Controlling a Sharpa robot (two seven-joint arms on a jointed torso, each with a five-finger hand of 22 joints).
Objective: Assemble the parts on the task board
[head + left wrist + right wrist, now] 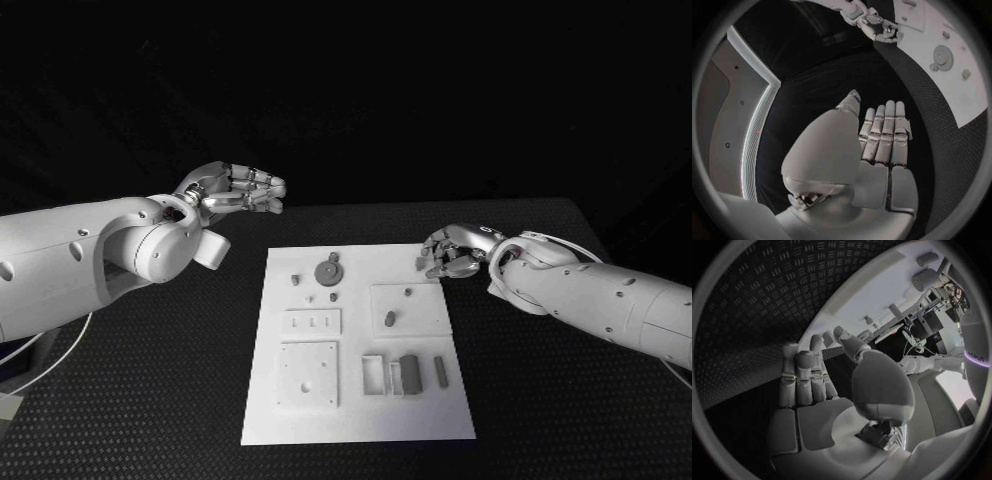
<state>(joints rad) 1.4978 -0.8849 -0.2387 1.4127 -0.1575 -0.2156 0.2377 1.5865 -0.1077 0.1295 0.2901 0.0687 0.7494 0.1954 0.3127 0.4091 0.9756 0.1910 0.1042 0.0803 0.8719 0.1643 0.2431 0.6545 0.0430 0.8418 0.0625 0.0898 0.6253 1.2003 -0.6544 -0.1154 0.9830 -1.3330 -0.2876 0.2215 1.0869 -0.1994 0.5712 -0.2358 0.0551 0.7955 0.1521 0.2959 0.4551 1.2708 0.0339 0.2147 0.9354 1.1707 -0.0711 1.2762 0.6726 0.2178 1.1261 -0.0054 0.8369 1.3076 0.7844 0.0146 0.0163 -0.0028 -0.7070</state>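
The white task board (361, 415) lies in the middle of the black table. Grey parts rest on it: a round disc (330, 270) near the far edge, small pegs (335, 296) beside it, an oval piece (389, 318), and two bars (411, 372) near the right side. My left hand (235, 188) hangs raised beyond the board's far left corner, holding nothing; its fingers (882, 132) lie side by side. My right hand (454, 250) rests at the board's far right corner with loosely bent fingers (807, 377), also holding nothing. The left wrist view shows the board (970, 100), the disc (942, 56) and the right hand (879, 27).
Square inset plates (310, 375) and a small open frame (375, 375) sit on the board's near half. The black textured table (144, 410) spreads on both sides of the board. A thin cable (36, 355) runs under my left arm.
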